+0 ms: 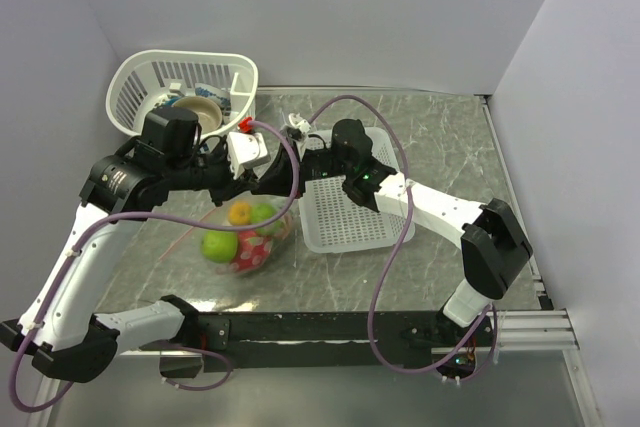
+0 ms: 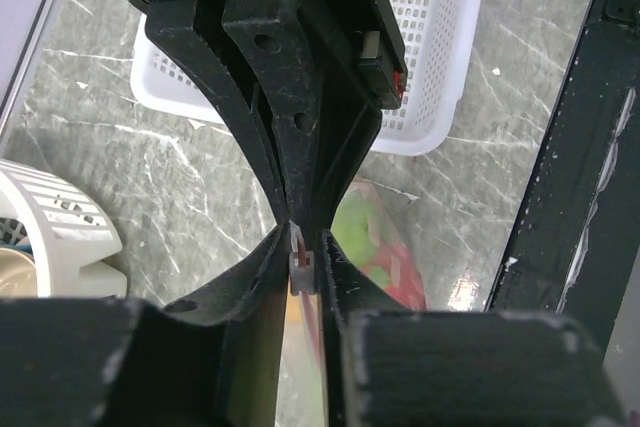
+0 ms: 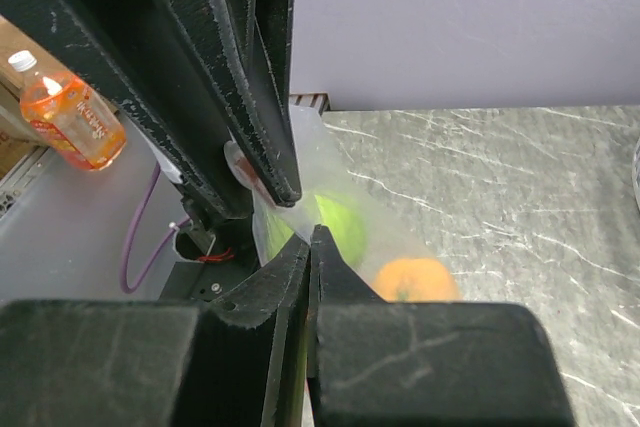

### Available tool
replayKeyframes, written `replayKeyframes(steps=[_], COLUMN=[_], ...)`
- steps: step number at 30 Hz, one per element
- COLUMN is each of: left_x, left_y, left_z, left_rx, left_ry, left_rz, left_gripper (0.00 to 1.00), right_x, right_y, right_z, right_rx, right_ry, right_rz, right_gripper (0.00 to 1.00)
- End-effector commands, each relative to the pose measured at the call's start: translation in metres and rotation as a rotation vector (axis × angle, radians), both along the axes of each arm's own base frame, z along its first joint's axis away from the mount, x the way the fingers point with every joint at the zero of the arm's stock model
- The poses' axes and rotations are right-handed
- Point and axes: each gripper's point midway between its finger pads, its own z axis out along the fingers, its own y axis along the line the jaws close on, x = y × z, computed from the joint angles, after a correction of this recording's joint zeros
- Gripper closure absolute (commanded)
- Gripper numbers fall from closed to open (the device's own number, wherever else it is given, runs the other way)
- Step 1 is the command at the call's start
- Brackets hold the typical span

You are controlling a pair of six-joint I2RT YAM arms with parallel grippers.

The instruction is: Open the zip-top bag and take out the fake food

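Left wrist view: two pairs of jaws meet tip to tip on one edge.
The left gripper (image 2: 300,265) has its jaws clenched on the pale zip strip (image 2: 298,243) of the clear, floppy plastic zip-top bag (image 1: 262,237); the right gripper (image 3: 312,237) clamps the same edge. The bag hangs beneath them over the grey marbled tabletop (image 1: 450,137), holding lime-green plastic balls (image 1: 220,245), an orange ball (image 3: 415,279) and a red piece (image 1: 250,255). Both arms reach inward beside the flat white basket (image 1: 345,222).
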Motion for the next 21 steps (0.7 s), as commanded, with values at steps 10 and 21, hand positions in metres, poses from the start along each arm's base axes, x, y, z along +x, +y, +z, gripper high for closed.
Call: replayKeyframes(steps=[10, 21], left_x=[0.008, 0.008], left_y=[0.011, 0.044], left_z=[0.002, -0.038], left_rx=[0.03, 0.173], left_ry=[-0.065, -0.074], left_rz=[0.052, 0.156], left_gripper=[0.96, 0.98], right_x=[0.007, 0.029], right_y=[-0.005, -0.021], right_z=[0.035, 0.055], right_rx=[0.078, 0.131], right_ry=[-0.08, -0.075], right_rz=[-0.027, -0.097], right_gripper=[0.98, 0.99])
